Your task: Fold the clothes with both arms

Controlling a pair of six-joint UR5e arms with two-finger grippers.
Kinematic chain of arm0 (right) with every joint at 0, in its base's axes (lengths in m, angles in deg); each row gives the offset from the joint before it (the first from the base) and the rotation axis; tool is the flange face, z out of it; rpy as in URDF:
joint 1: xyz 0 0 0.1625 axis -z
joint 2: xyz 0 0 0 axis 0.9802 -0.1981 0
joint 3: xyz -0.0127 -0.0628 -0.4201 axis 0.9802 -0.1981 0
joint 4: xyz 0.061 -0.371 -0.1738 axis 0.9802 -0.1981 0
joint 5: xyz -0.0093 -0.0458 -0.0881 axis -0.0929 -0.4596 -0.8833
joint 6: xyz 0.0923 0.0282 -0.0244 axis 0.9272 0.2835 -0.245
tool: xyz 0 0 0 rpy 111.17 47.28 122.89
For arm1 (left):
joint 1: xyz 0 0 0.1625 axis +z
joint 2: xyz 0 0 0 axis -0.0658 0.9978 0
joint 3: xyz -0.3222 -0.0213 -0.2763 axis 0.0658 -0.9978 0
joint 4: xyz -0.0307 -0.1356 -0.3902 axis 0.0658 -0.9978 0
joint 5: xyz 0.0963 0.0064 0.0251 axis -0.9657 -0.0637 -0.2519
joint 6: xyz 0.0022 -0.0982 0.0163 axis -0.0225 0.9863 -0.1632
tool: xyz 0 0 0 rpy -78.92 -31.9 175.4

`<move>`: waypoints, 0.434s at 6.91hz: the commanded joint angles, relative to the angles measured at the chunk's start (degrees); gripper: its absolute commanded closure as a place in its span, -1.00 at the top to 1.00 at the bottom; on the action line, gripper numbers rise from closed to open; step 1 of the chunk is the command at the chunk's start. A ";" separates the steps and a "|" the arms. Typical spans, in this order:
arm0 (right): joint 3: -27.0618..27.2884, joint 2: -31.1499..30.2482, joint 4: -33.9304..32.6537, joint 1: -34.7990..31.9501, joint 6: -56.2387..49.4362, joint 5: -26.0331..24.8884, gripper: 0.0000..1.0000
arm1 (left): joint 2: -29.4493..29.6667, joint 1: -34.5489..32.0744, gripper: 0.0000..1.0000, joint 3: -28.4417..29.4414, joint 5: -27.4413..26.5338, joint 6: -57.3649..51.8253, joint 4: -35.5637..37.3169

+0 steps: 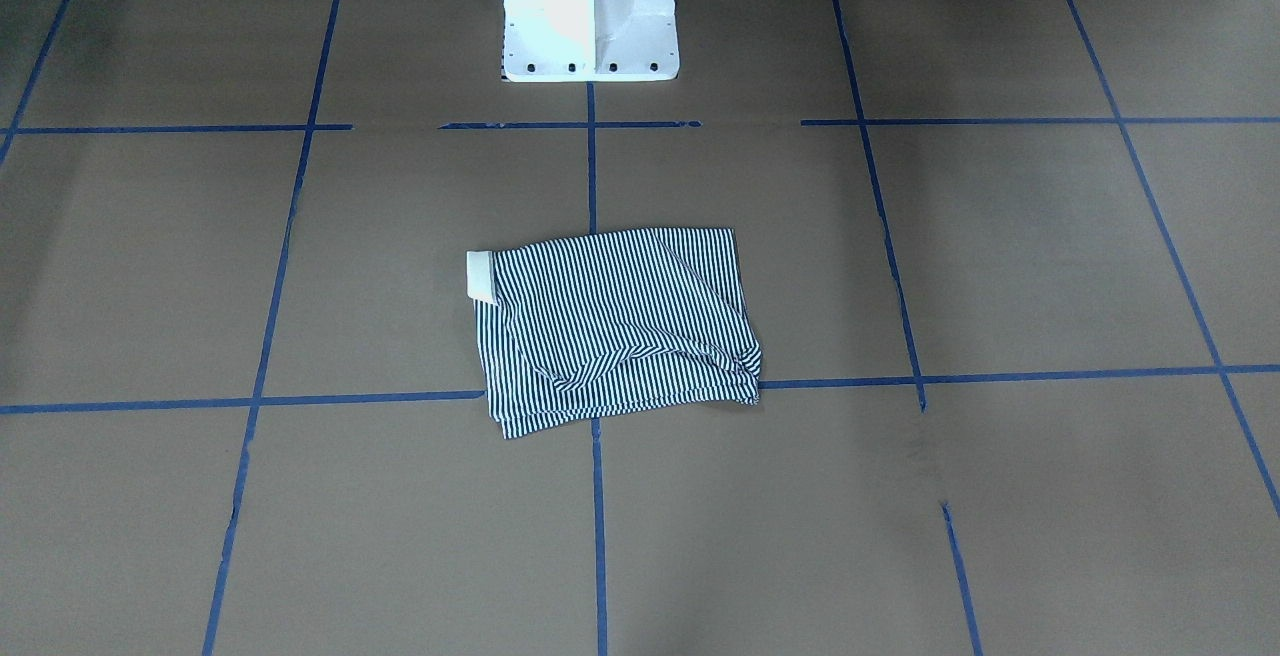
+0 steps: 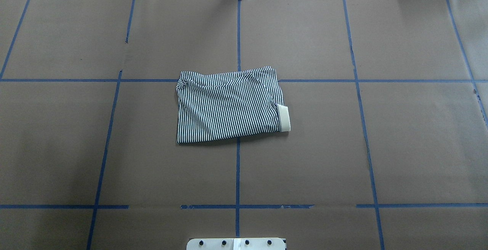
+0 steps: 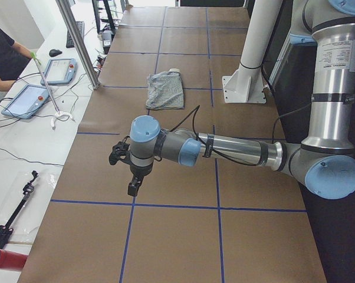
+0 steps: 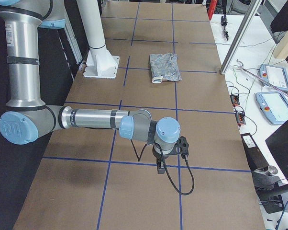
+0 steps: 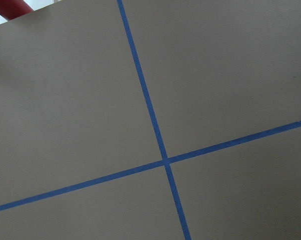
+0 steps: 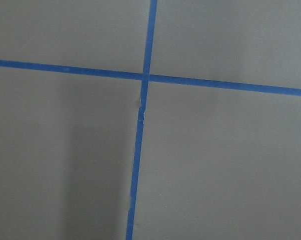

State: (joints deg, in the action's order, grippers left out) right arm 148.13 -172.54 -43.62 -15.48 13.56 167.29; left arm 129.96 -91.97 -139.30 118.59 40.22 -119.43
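Note:
The navy-and-white striped polo shirt (image 1: 620,331) lies folded into a compact rectangle at the middle of the brown table, also seen from overhead (image 2: 228,105). Its cream collar (image 2: 283,117) pokes out at one side. In the exterior left view the shirt (image 3: 166,89) lies far beyond my left gripper (image 3: 133,187), which hangs over the table. In the exterior right view the shirt (image 4: 165,67) lies far beyond my right gripper (image 4: 160,167). I cannot tell whether either gripper is open or shut. Both wrist views show brown table and blue tape, the left one also a red object at its top left corner.
The white pedestal base (image 1: 588,21) stands behind the shirt. Blue tape lines (image 2: 238,166) grid the brown table. Teach pendants (image 3: 29,99) and cables lie on the white bench beside the table, where an operator (image 3: 3,56) stands.

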 commanded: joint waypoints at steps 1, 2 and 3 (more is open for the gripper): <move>-0.37 -0.37 4.16 0.01 3.01 0.01 1.00 | -0.63 0.13 1.00 2.30 0.20 -0.03 0.44; -0.81 -0.55 4.54 0.01 3.10 0.09 1.00 | -0.46 0.13 1.00 2.04 0.11 0.06 3.05; -0.90 -0.64 4.54 0.10 3.10 0.18 1.00 | -0.46 0.13 1.00 1.60 0.11 0.06 3.68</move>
State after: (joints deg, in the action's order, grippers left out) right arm 147.48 -173.02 -39.56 -15.43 16.49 167.37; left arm 129.51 -91.86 -137.39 118.72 40.25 -117.03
